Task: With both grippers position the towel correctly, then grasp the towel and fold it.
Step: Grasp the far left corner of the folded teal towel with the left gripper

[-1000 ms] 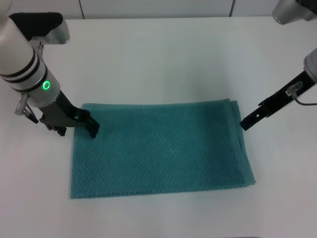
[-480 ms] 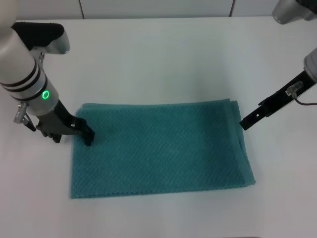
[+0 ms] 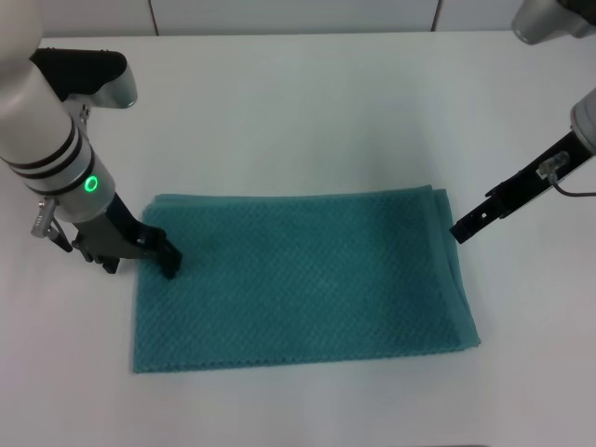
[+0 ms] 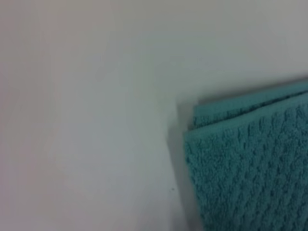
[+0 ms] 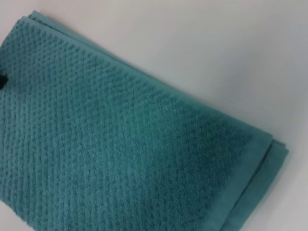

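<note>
Plain white matte table (image 3: 307, 121) filling nearly the whole head view, pale panelled wall (image 3: 289, 14) along the far edge with thin dark vertical seams, soft even lighting

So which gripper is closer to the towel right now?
Left. The left gripper sits over the towel at its far-left corner, apparently touching it. The right gripper hangs just off the far-right corner, above the table.

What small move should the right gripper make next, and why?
Probably it should go down and a little inward to the towel's far right corner. The right gripper hangs just off that edge, apart from the cloth, while the left gripper is already on the far left corner. The wrist views show layered edges there, so the towel looks already doubled.
</note>
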`<state>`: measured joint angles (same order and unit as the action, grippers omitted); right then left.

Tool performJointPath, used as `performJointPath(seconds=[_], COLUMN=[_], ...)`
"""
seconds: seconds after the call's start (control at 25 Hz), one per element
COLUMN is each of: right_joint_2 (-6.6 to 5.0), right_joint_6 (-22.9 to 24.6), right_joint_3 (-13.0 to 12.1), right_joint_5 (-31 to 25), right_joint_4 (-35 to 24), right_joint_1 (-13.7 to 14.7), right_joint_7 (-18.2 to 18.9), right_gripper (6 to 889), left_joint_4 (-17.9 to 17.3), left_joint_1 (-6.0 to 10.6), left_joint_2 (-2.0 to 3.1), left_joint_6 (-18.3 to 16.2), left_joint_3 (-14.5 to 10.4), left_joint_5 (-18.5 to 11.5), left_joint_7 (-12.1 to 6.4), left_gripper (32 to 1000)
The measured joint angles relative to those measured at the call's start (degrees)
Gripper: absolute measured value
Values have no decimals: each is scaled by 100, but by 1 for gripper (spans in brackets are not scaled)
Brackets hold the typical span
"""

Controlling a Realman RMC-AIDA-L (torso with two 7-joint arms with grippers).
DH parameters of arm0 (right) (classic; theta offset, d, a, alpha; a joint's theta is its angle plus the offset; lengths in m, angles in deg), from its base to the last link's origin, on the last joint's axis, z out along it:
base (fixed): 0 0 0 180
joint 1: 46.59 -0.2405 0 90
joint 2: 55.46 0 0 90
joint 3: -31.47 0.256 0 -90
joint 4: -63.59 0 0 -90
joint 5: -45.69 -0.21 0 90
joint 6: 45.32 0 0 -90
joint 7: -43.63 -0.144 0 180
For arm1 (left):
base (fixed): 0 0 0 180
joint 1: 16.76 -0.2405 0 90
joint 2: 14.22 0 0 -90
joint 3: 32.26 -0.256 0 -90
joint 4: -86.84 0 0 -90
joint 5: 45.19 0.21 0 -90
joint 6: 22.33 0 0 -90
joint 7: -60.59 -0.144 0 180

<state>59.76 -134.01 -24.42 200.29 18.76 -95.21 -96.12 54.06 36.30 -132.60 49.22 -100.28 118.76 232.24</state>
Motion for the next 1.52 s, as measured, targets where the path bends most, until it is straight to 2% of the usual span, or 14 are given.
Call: performJointPath(seconds=[0.6, 1.52], right_joint_2=[0, 0], right_joint_6=[1, 9], right_joint_3=[0, 0], right_joint_5=[0, -9], right_joint_4=[0, 0], right_joint_1=[-15, -15], right_joint_7=[0, 0], right_gripper=[853, 853], left_joint_4=[111, 150], left_joint_1=[-22, 6], left_joint_2=[0, 0], left_joint_6=[-130, -89], left_joint_3=[0, 0], left_joint_5=[-31, -94], left_joint_7=[0, -1], left_gripper=[852, 842])
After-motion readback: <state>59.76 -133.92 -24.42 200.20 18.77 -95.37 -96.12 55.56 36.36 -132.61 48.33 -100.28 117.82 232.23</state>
